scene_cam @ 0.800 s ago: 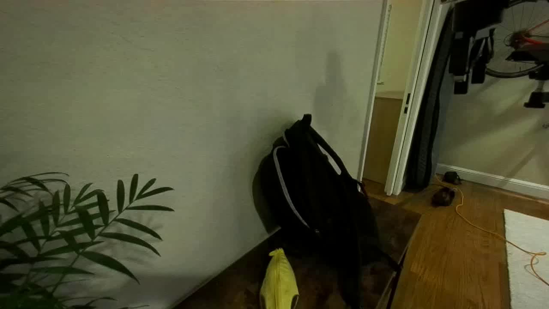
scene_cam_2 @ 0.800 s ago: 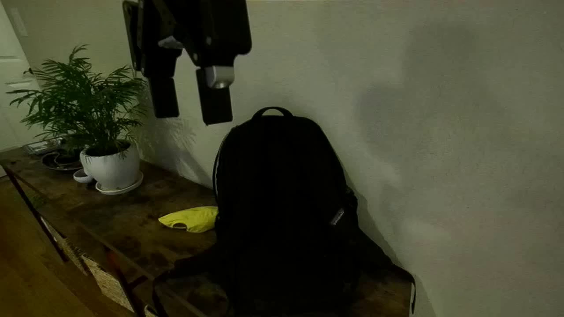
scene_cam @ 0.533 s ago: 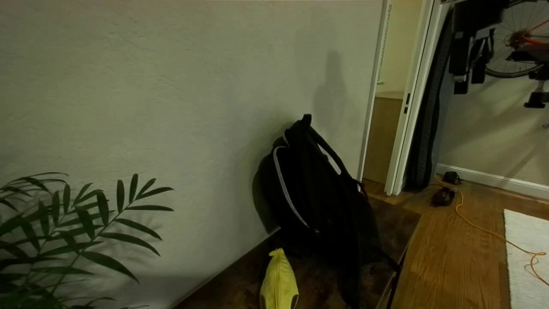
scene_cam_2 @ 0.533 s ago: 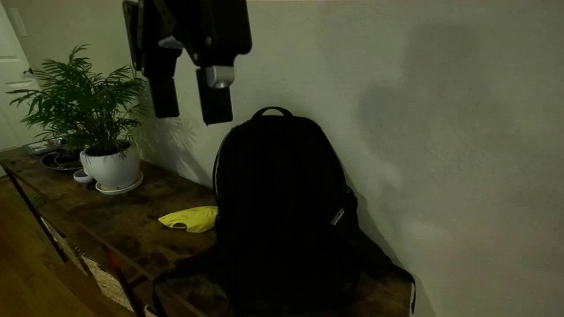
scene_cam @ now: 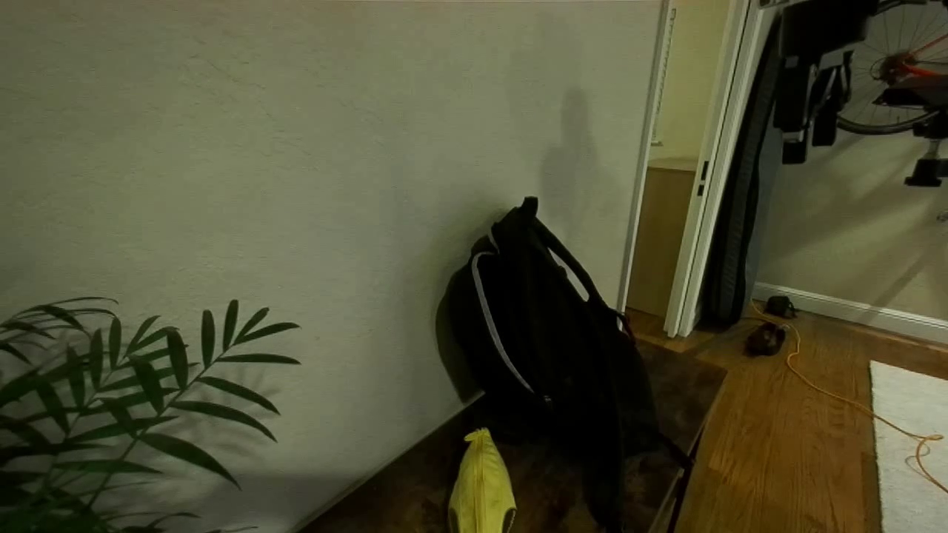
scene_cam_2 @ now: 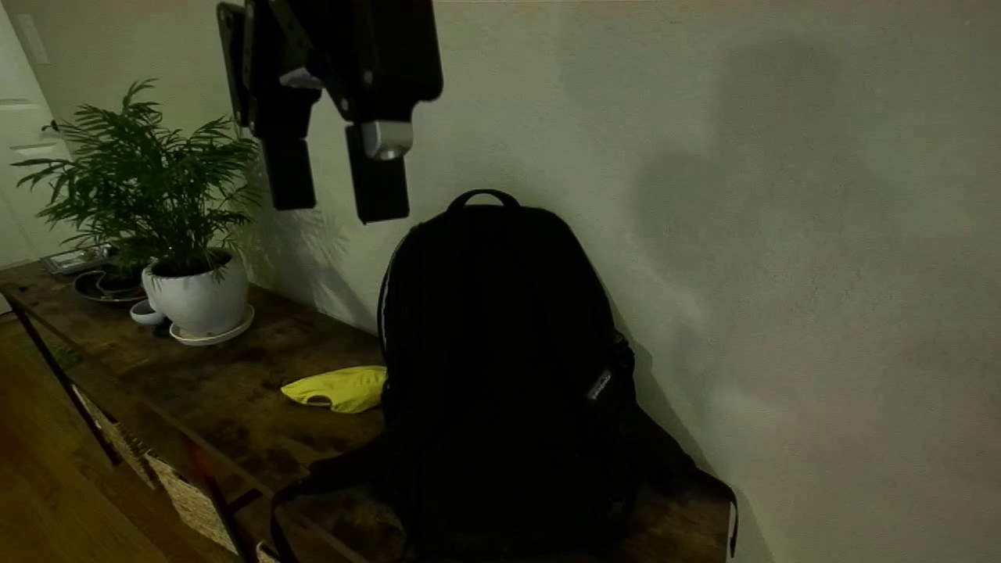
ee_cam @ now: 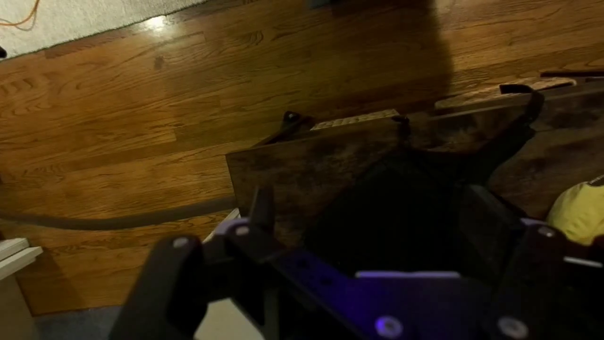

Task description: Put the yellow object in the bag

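Observation:
The yellow object [scene_cam: 481,485] lies on the dark wooden table; it also shows in an exterior view [scene_cam_2: 336,389] beside the bag, which hides its far end, and at the right edge of the wrist view [ee_cam: 578,212]. The bag [scene_cam: 548,355], a black backpack, leans upright against the wall; it also shows in an exterior view [scene_cam_2: 500,352] and below the fingers in the wrist view [ee_cam: 391,208]. No opening of the bag is visible. My gripper [scene_cam_2: 338,213] is open and empty, above the table; its spread fingers also show in the wrist view [ee_cam: 370,193].
A plant in a white pot [scene_cam_2: 199,297] stands on the table [scene_cam_2: 235,383], with a small white bowl [scene_cam_2: 146,314] beside it. Bag straps [scene_cam_2: 344,461] reach the table's front edge. The wall runs behind the bag. An orange cord [scene_cam: 837,396] lies on the floor.
My gripper has shifted very slightly left and down in both exterior views. The yellow object and the bag have not moved.

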